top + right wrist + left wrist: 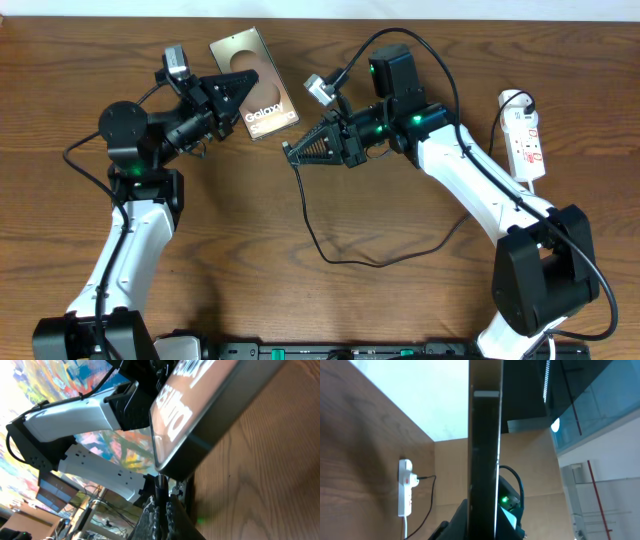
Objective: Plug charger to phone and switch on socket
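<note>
The phone [262,108], bronze-grey with "Galaxy" on its face, is held tilted above the table at the back left, and my left gripper [240,86] is shut on it. In the left wrist view the phone [485,445] shows edge-on as a dark upright bar. My right gripper [291,152] is shut on the plug tip of the charger [312,232], whose thin black cable loops over the table. In the right wrist view the charger tip [160,482] points up at the phone's lower edge [200,415]; whether it is in the port cannot be told. The socket [525,135] lies at the right edge.
The black cable sags in a wide loop between the two arms and runs toward the socket [405,487]. The right arm's elbow [400,75] stands to the right of its gripper. A black rail [330,350] lines the table's front edge.
</note>
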